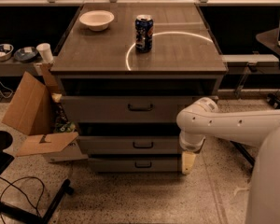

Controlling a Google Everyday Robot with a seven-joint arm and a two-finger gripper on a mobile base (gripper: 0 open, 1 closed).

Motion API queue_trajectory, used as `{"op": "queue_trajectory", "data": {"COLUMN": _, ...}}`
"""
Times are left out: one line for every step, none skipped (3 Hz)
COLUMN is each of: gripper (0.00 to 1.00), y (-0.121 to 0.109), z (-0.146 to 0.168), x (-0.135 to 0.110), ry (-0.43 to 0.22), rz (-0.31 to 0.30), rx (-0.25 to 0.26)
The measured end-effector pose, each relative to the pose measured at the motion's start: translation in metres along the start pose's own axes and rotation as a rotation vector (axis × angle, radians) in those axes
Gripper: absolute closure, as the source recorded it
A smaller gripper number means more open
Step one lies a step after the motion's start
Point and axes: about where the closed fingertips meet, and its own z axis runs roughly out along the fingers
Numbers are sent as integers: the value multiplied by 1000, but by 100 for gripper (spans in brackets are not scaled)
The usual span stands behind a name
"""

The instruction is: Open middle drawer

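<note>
The grey cabinet has three drawer fronts stacked in steps. The middle drawer (112, 145) is the medium one, with a small dark centre handle (143, 145), between the taller top drawer (98, 109) and the narrow bottom drawer (116, 164). My gripper (188, 163) hangs pointing down from the white arm (224, 124). It is at the right end of the middle and bottom drawer fronts, well to the right of the handles. It holds nothing that I can see.
A blue can (143, 33) and a white bowl (96, 19) stand on the cabinet top (177, 55). An open cardboard box (35, 120) lies left of the drawers. A chair base and cable (18, 195) are on the floor at front left.
</note>
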Motion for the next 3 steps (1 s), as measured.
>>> {"op": "queue_trajectory", "data": {"gripper": 0, "y": -13, "z": 23, "x": -2, "ry": 1, "rz": -16, "rx": -7}}
{"op": "queue_trajectory", "data": {"gripper": 0, "y": -20, "z": 39, "x": -7, "ry": -10, "rz": -24, "rx": -16}}
{"op": "queue_trajectory", "data": {"gripper": 0, "y": -27, "z": 51, "x": -14, "ry": -23, "rz": -31, "rx": -23}}
